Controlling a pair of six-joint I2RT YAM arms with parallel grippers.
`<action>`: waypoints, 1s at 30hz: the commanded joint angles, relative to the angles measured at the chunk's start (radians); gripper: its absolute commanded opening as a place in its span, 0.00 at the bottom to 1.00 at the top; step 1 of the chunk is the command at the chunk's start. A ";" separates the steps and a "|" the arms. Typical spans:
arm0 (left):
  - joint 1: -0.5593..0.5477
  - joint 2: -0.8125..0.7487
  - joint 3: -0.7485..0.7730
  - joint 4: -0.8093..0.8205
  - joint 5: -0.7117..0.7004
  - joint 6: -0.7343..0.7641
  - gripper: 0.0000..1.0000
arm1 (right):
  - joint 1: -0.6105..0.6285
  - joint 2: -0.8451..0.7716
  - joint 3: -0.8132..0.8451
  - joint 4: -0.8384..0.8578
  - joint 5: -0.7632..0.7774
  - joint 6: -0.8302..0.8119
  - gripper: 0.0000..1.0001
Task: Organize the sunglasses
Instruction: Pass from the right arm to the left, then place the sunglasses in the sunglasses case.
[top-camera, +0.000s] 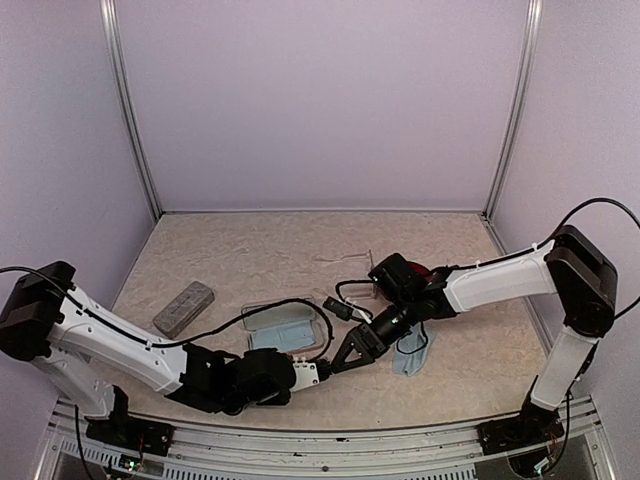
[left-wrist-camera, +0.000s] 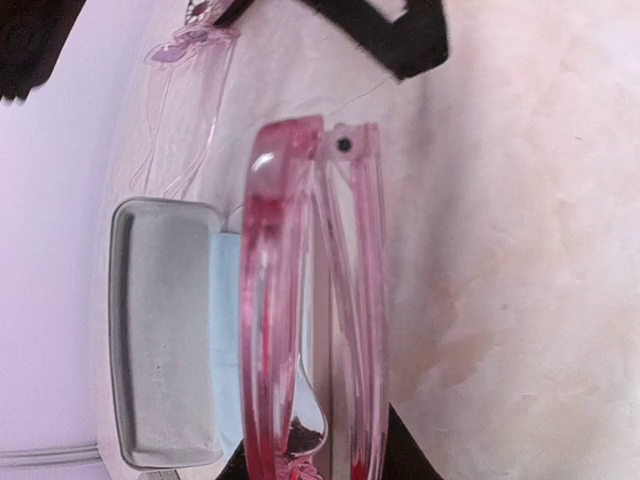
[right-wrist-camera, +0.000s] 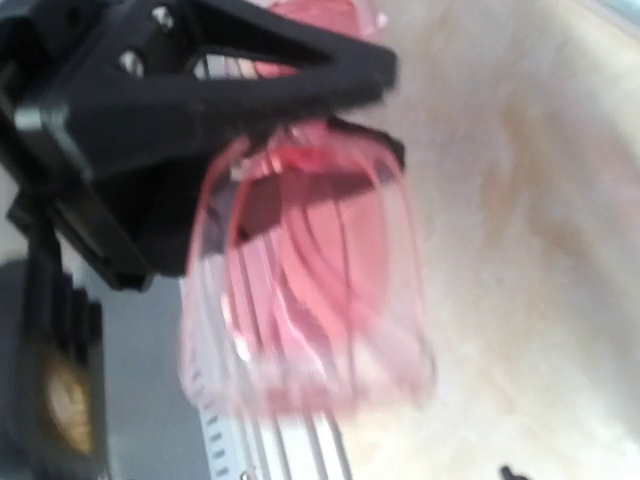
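red-pink sunglasses (left-wrist-camera: 272, 300) | clamped in left end effector (left-wrist-camera: 320, 460) (folded) | beside case (left-wrist-camera: 165, 330)

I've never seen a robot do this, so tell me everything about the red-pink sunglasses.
The red-pink sunglasses are thin translucent plastic, frame and lenses tinted alike, with a small dark screw at the hinge. Their arms are folded flat behind the lenses. The left gripper clamps them from both sides, close to the open grey-lined case.
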 joint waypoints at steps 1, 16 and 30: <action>0.064 -0.006 0.031 0.015 -0.080 -0.043 0.26 | -0.052 -0.078 -0.068 0.086 -0.006 0.053 0.75; 0.254 0.206 0.198 -0.067 -0.078 -0.005 0.26 | -0.127 -0.238 -0.280 0.246 0.013 0.166 0.73; 0.241 0.238 0.206 -0.078 -0.087 -0.003 0.27 | -0.137 -0.217 -0.281 0.268 0.001 0.172 0.73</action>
